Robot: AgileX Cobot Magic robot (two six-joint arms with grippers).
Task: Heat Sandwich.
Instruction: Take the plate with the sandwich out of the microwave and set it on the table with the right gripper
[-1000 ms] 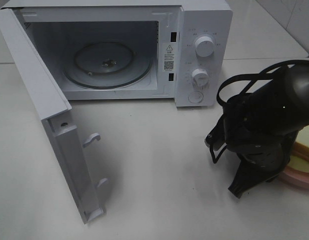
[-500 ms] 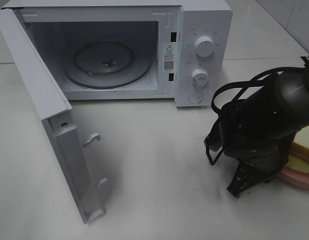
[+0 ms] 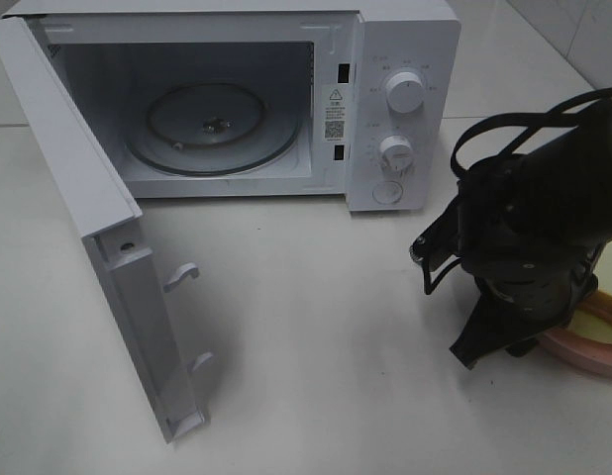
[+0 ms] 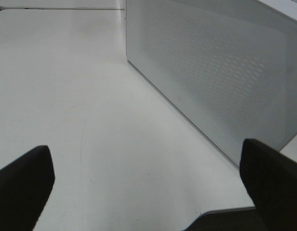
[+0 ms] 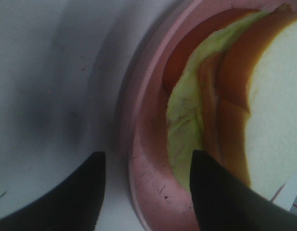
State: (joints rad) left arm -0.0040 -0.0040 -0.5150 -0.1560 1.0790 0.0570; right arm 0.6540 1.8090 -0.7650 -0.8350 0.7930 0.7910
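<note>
Movement over the last second belongs to the right end effector (image 5: 146, 192): it has shifted to the right and toward the back at the pink plate (image 5: 148, 144), and its jaws, already open a moment ago, are still parted. In the right wrist view one finger now hangs outside the plate's rim and the other over the plate's inner edge, close against the sandwich (image 5: 235, 106), so the rim sits between them. I judge this a setting-up for a grip on the plate's edge, with nothing held yet. The left end effector (image 4: 148, 192) hangs wide and empty beside the microwave's open door (image 4: 211, 72).

The sandwich lies on the plate, well to the right of the microwave in the high view. It shows thick white bread with a tan crust, crinkled pale green lettuce and a reddish-brown layer beneath.
</note>
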